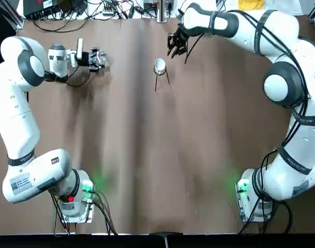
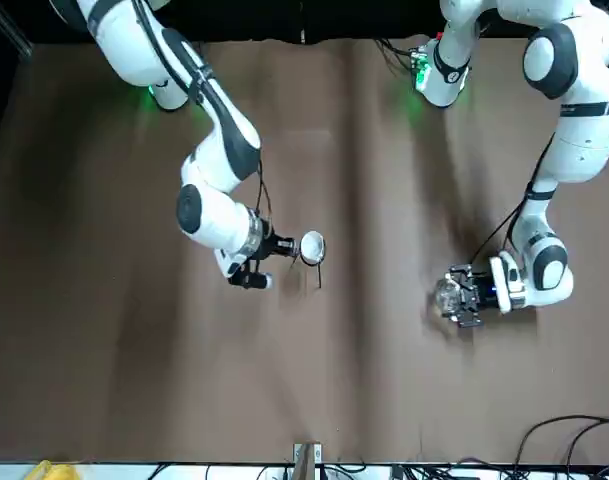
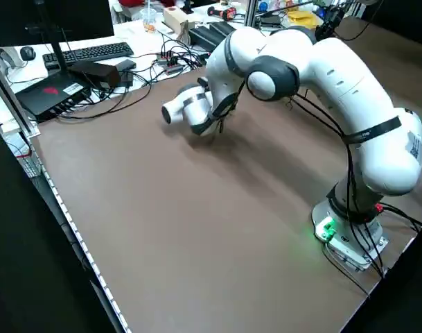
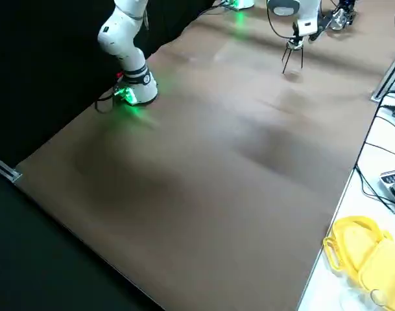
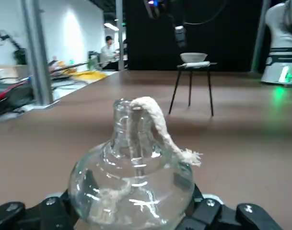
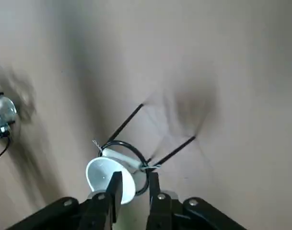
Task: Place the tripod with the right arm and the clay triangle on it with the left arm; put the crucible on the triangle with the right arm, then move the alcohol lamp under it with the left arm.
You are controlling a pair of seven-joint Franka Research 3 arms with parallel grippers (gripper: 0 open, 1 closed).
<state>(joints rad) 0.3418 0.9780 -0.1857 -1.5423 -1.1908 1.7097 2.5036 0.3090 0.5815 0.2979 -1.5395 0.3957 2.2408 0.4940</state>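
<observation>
left gripper: far left, fingers closed in on both sides of the alcohol lamp
right gripper: just above and beside the tripod, to its far right, fingers partly apart, nothing gripped
crucible: on the clay triangle, atop the tripod, far middle
lamp risk: sliding in too high or off line could hit a leg or the ring; cup tips
wick risk: hangs out sideways, may snag a leg
right arm risk: low pull-away could clip the cup
grip risk: round glass could slip or twist if pinched unevenly
</observation>
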